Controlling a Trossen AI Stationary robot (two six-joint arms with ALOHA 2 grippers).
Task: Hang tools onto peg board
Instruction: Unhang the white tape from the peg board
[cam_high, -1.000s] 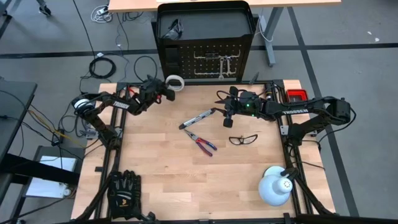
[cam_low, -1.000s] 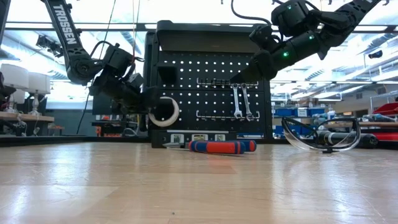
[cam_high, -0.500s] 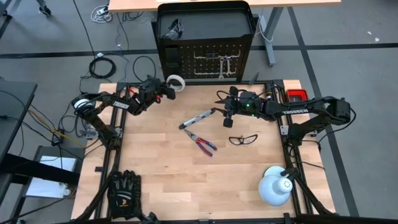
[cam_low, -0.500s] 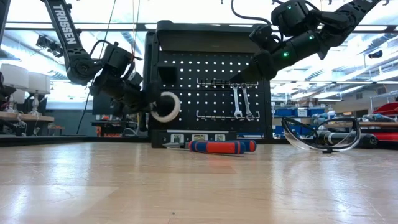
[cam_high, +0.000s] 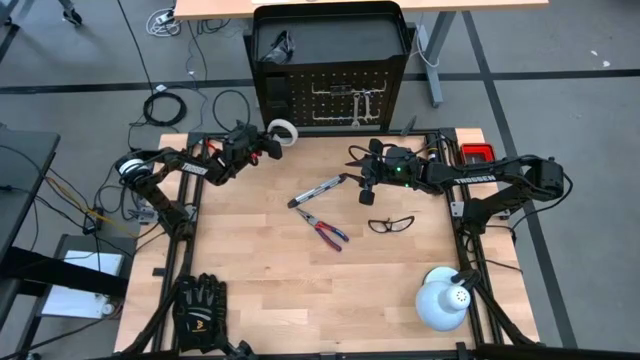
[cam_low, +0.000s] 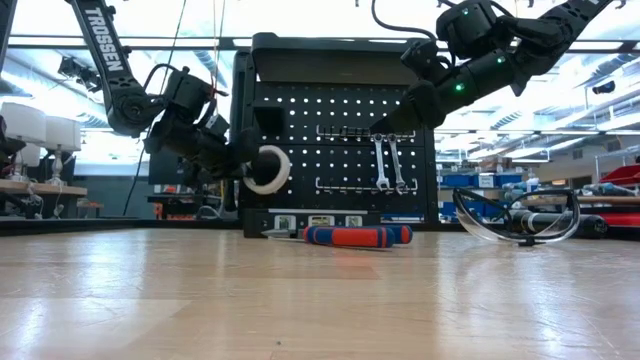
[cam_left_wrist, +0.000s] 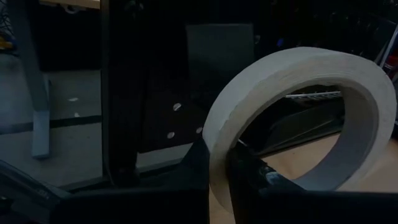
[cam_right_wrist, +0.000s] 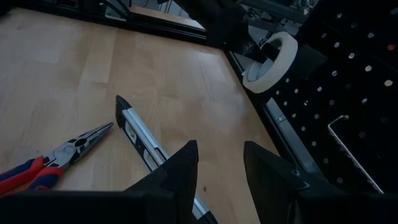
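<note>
One peg board (cam_high: 330, 90) stands at the back of one bench (cam_high: 260, 280). Two silver wrenches (cam_low: 387, 163) hang on it. There is one white tape roll (cam_high: 283, 132), one pair of red-handled pliers (cam_high: 325, 230), one slim level bar (cam_high: 318, 190) and one pair of glasses (cam_high: 391, 224). One pair of black gloves (cam_high: 199, 306), one white dome lamp (cam_high: 443, 299) and one red box (cam_high: 476, 153) complete the count.

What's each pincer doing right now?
Left pincer: closed on the white tape roll, near the peg board.
Right pincer: open, empty, above the level bar.
</note>
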